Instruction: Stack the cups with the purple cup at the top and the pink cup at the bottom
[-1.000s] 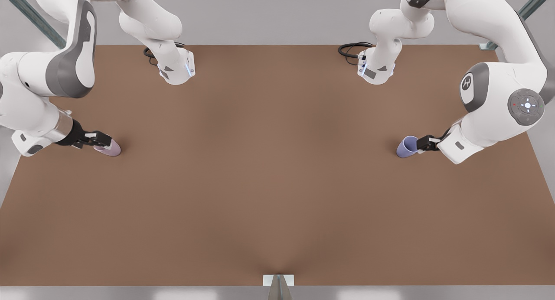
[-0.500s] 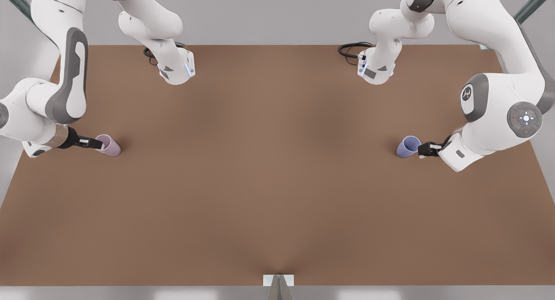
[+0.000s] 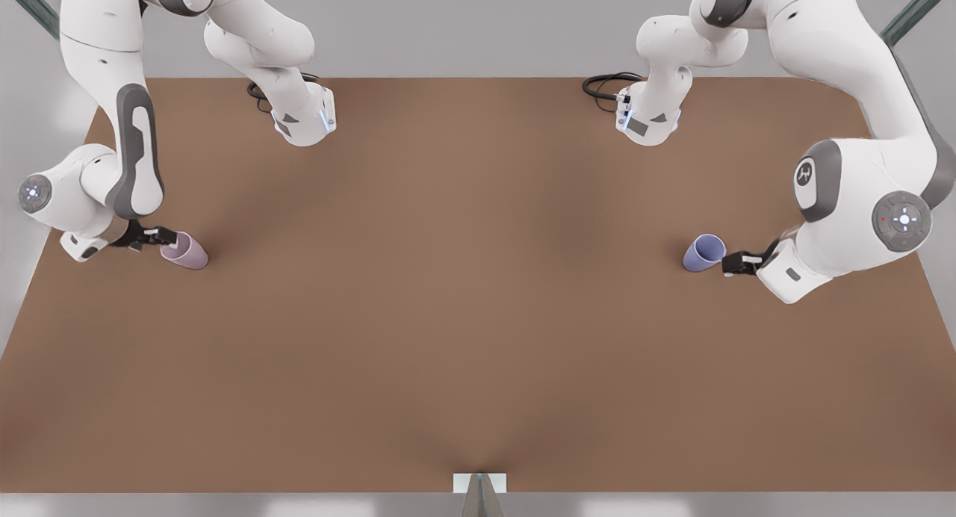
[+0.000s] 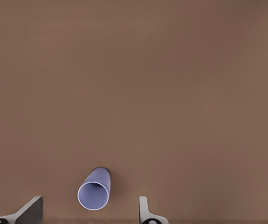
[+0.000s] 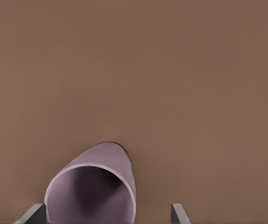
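both grippers stand open beside their cups: the left gripper (image 3: 723,263) at the purple cup (image 3: 703,252) on the front view's right, the right gripper (image 3: 160,238) at the pink cup (image 3: 185,250) on the front view's left. each should straddle the wall squarely before closing — a glancing pinch would likely tip a light tumbler. both are plain, tapered, handleless, well apart on the table (image 3: 478,315).

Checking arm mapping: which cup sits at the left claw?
The purple cup, blue-violet, between the left claw's open fingers. The pink cup, paler mauve, sits at the right claw.
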Motion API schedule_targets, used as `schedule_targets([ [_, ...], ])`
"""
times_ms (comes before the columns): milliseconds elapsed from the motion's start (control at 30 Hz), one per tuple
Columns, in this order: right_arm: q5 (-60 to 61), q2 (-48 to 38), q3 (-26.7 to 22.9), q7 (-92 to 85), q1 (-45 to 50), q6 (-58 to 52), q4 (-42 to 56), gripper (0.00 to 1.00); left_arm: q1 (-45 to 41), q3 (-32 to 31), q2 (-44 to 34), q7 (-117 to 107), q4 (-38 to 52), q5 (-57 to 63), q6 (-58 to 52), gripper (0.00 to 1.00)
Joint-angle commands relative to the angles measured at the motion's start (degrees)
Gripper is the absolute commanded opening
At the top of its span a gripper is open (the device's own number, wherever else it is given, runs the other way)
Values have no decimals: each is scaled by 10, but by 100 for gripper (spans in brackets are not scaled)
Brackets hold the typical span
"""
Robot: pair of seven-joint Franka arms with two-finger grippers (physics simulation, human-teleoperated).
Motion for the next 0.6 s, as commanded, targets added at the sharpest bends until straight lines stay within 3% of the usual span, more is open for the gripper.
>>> schedule_targets([
  [0,1,1,-2,-265,-2,73,-6,100,0,2,2,2,0,0,0,100],
  [233,2,19,-6,-276,-7,115,-23,100,-1,34,9,3,-24,-7,6,100],
  [367,13,23,-6,-275,-7,119,-43,92,-1,34,18,3,-24,-7,5,100],
  [400,13,30,-6,-270,-7,123,-43,84,-1,34,18,3,-24,-7,5,100],
  [433,25,37,-6,-270,-7,123,-43,84,-1,34,18,3,-24,-7,5,100],
  [500,25,44,-6,-269,-5,119,-39,55,-1,34,21,3,-24,-7,5,100],
  [567,25,44,-6,-270,-4,116,-39,35,-1,34,21,3,-24,-7,5,100],
])
